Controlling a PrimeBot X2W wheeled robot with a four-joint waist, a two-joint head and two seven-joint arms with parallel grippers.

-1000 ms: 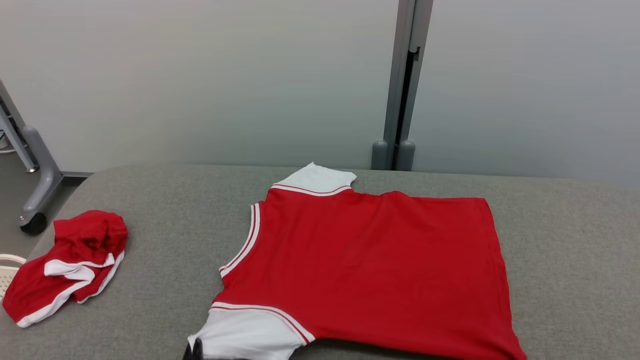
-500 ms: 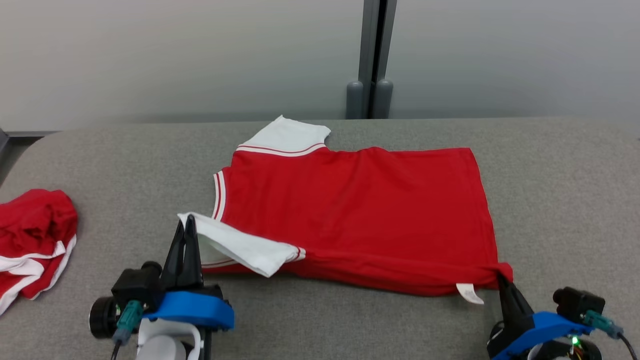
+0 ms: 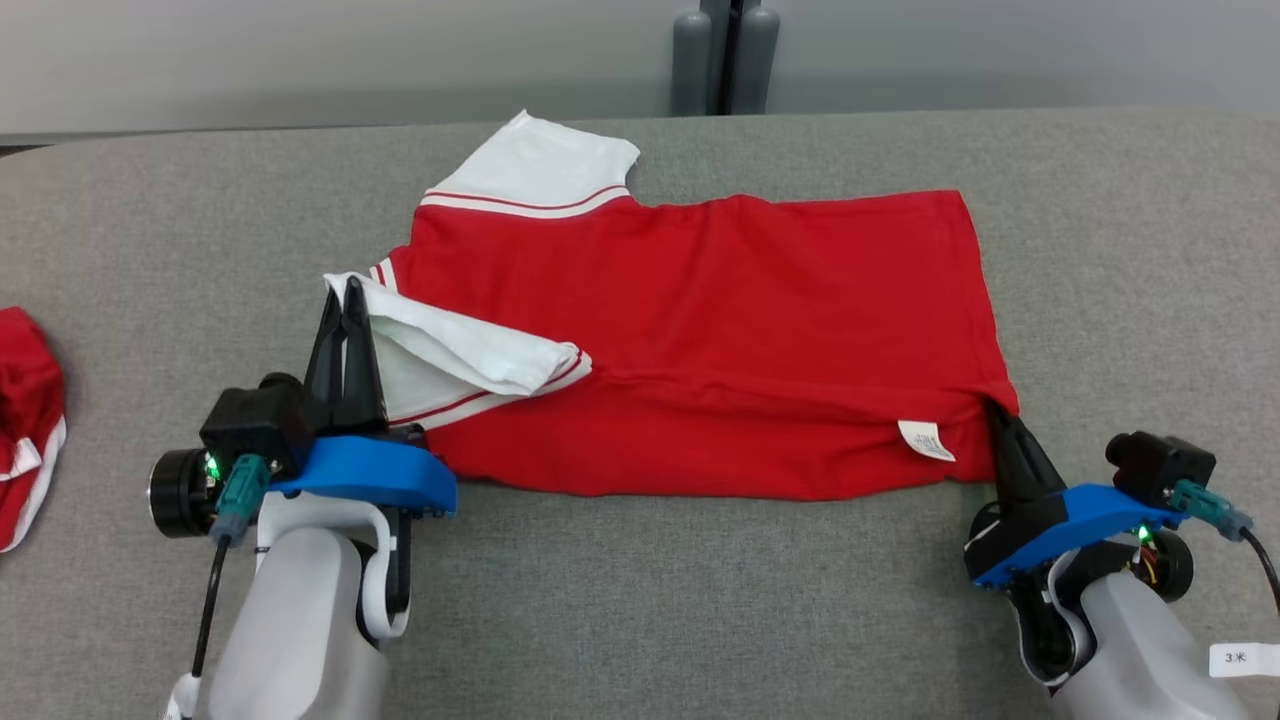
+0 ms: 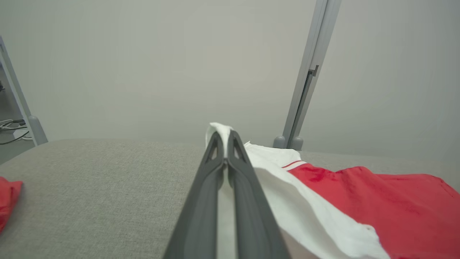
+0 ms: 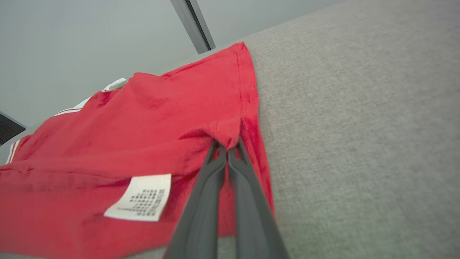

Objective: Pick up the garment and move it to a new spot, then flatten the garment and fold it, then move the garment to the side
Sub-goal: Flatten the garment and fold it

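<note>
Pinching the garment [image 3: 720,300], left gripper [image 3: 343,292] and right gripper [image 3: 993,410] fold farther.

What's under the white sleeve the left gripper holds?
The red jersey shows around the white sleeve pinched by the left gripper; neckline trim peeks beside it, the rest is hidden.

Grey woven-fabric tabletop [image 3: 640,600]. Crumpled red-and-white cloth [image 3: 25,400] lies at its left edge. Pale grey wall panels [image 4: 143,72] behind, joined by a grey metal post [image 4: 304,86].

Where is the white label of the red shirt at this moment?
In the head view the label lies on the near edge of the shirt, by its right corner. It is just left of the right pincer, which grips that corner.
</note>
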